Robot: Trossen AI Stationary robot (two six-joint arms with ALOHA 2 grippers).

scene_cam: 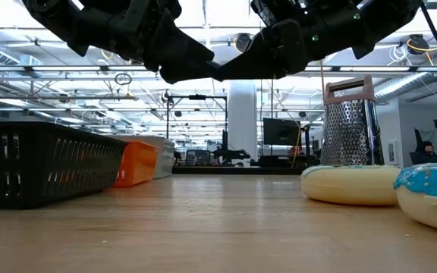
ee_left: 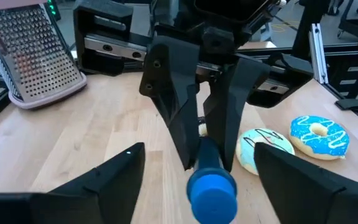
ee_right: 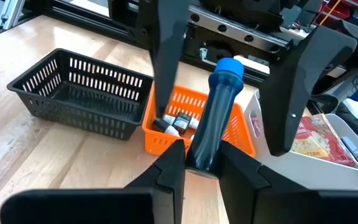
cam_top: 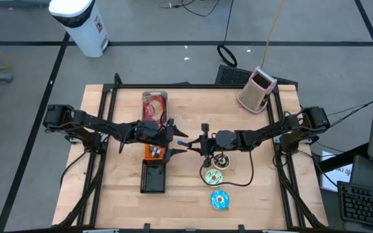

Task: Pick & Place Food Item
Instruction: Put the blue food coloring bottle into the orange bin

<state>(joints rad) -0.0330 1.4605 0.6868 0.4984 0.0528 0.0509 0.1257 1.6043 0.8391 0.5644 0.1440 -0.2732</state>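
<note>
My right gripper (ee_right: 202, 149) is shut on a dark blue cylinder (ee_right: 207, 118) with a lighter blue cap (ee_left: 211, 193), held high over the table's middle. My left gripper (ee_left: 199, 152) faces it, open. Its two fingers (ee_right: 166, 62) stand on either side of the capped end without touching it. In the high view the two grippers meet tip to tip, left (cam_top: 173, 140) and right (cam_top: 192, 142). A mint-green-iced donut (cam_top: 214, 176) and a blue-iced donut (cam_top: 219, 200) lie flat on the table, near side of the right gripper. My right gripper pinches the cylinder's uncapped end (ee_right: 197, 158) between its two fingers. The fingers come about level from the table's right, and the cylinder runs on along them toward the left gripper. It is lifted clear of the table, its capped end free.
An orange basket (cam_top: 155, 151) with small items and a black basket (cam_top: 153, 177) stand under and near my left gripper. A white tray with a food packet (cam_top: 154, 107) lies behind them. A metal grater (cam_top: 258, 89) stands at the far right.
</note>
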